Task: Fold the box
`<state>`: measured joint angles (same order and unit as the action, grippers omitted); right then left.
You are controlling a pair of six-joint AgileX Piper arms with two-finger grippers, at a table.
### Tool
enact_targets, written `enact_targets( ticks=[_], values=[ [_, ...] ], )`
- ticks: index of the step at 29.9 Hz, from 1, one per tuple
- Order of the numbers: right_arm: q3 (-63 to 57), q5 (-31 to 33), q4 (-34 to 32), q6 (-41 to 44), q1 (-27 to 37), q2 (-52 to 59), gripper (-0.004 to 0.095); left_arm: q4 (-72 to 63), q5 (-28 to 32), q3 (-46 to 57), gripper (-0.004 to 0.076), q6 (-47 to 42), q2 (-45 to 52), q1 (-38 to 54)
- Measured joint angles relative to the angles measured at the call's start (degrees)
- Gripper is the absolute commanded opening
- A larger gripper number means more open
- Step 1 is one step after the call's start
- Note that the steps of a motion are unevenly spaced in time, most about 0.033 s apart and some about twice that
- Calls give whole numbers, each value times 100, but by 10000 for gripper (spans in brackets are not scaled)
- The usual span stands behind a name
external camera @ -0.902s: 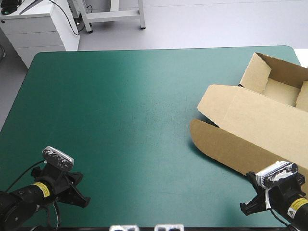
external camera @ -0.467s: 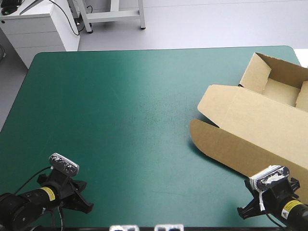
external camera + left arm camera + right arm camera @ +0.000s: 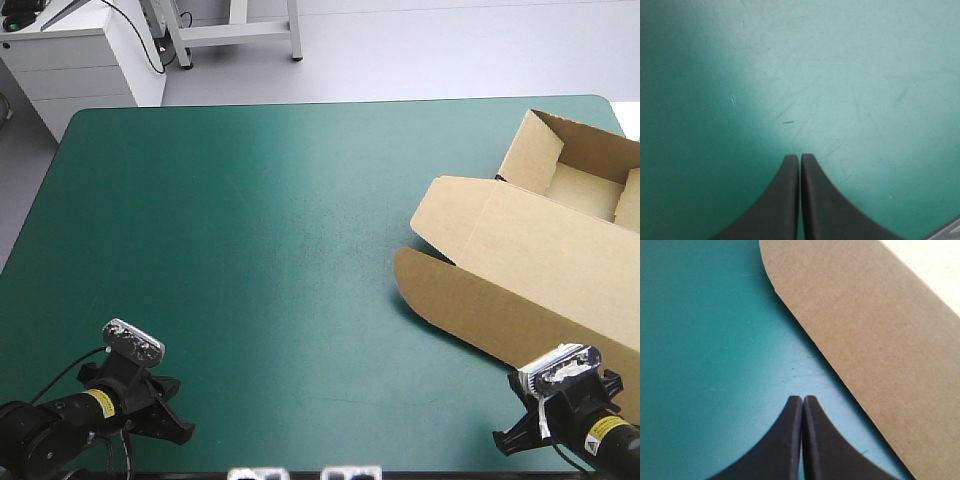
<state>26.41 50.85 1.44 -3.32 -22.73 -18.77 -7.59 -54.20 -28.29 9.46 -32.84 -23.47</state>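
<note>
The brown box [image 3: 520, 260] lies at the table's right side as an open tray [image 3: 585, 190] with raised walls, its lid and rounded front flap [image 3: 450, 295] flat on the teal-green cover [image 3: 270, 250]. My right gripper [image 3: 505, 440] is low at the near right corner, shut and holding nothing. In the right wrist view its tip [image 3: 803, 399] rests just short of the flap's edge [image 3: 875, 330], apart from it. My left gripper [image 3: 180, 425] is at the near left corner, far from the box. It is shut [image 3: 800, 157] over bare cover.
The box runs out of view past the table's right edge. A white cabinet [image 3: 70, 55] stands beyond the far left corner. Faint scratches mark the cover ahead of the left gripper.
Both grippers have sunk a little toward the table and then stopped. The box has not moved.
</note>
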Motion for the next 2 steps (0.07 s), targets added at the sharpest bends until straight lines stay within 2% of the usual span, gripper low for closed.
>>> enact_targets(
  ticks=[2],
  values=[
    [0,0,0,0,0,0,-14,0,0,0,-8,0,0,0]
  ],
)
